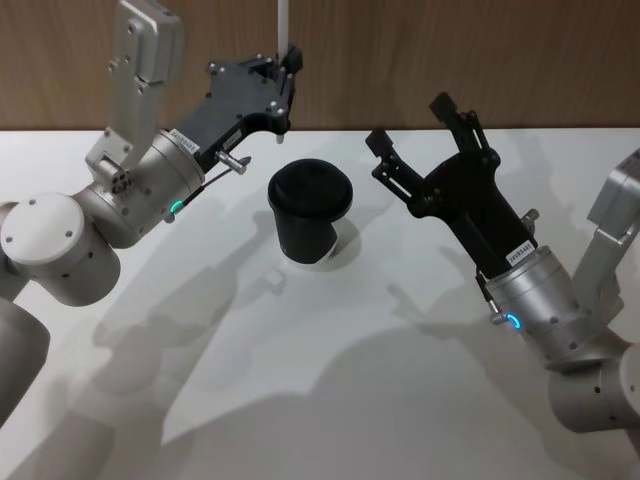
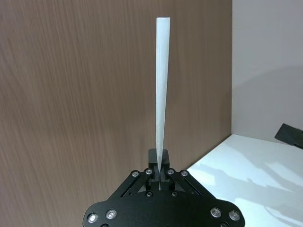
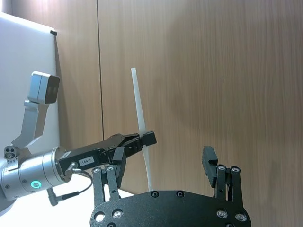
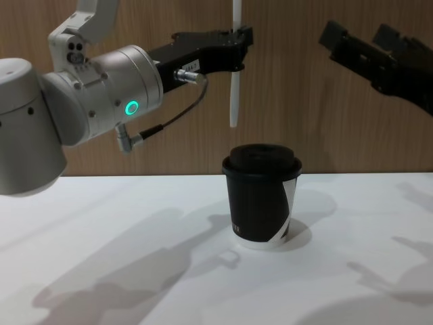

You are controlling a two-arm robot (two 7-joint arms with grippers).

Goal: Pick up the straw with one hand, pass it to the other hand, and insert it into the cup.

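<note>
One cup (image 4: pixel 262 196) stands on the white table (image 4: pixel 101 271), lid on, below and just ahead of the left gripper (image 1: pixel 288 72). That gripper's fingers are pinched tight on the single straw (image 4: pixel 235 81), which hangs upright above the lid, its lower end clear of it. The chest view shows that gap; the head view foreshortens the straw against the wooden wall (image 1: pixel 400 50). The right gripper (image 1: pixel 412 135), across the cup from the left, has its fingers spread wide, holding nothing. Its wrist view shows the straw gripped partway along its length.
</note>
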